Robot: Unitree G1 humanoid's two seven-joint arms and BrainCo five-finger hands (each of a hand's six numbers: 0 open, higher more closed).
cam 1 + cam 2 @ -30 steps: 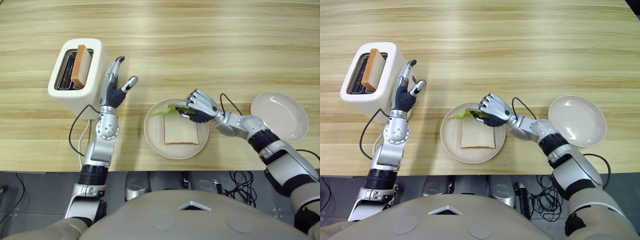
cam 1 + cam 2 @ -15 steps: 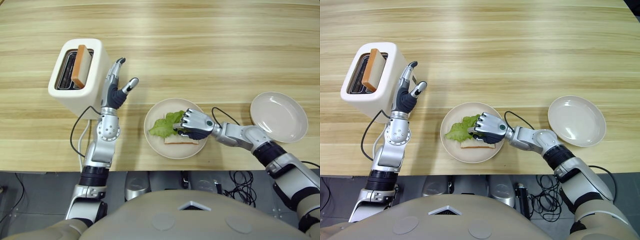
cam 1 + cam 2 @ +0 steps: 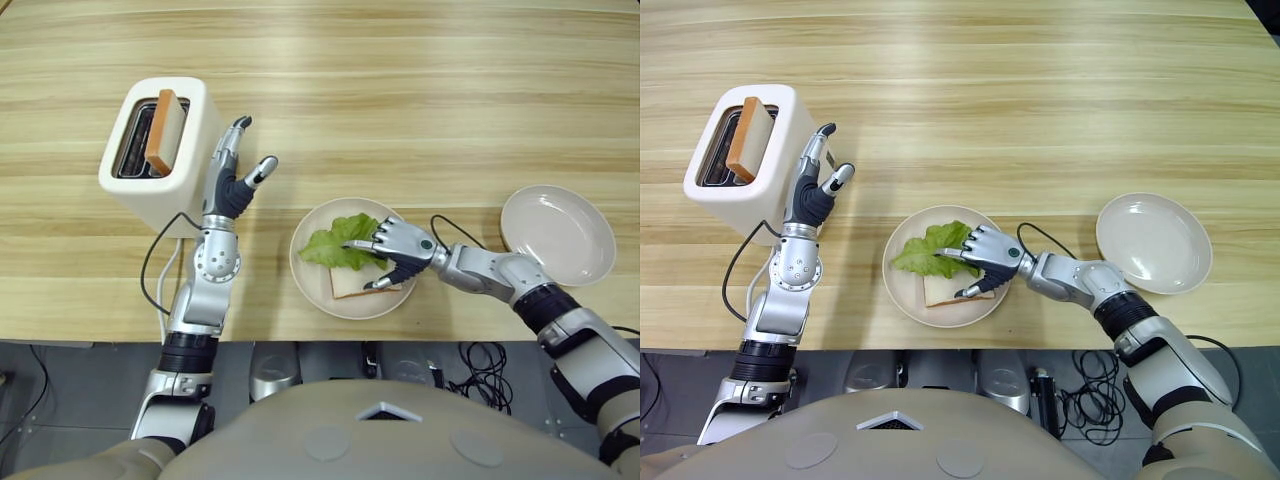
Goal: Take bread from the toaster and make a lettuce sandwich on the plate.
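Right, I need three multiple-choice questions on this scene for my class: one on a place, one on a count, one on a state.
1. Where is the lettuce? A. on the bread on the middle plate B. under the bread C. in a bowl
2. How many plates stand on the table? A. one B. two C. four
3. The left hand beside the toaster is: A. gripping a knife B. curled into a fist C. open, holding nothing
Answers: 1 A, the lettuce lies partly over the bread; 2 B, the middle plate and an empty plate to its right; 3 C, its fingers are uncurled with nothing in them.
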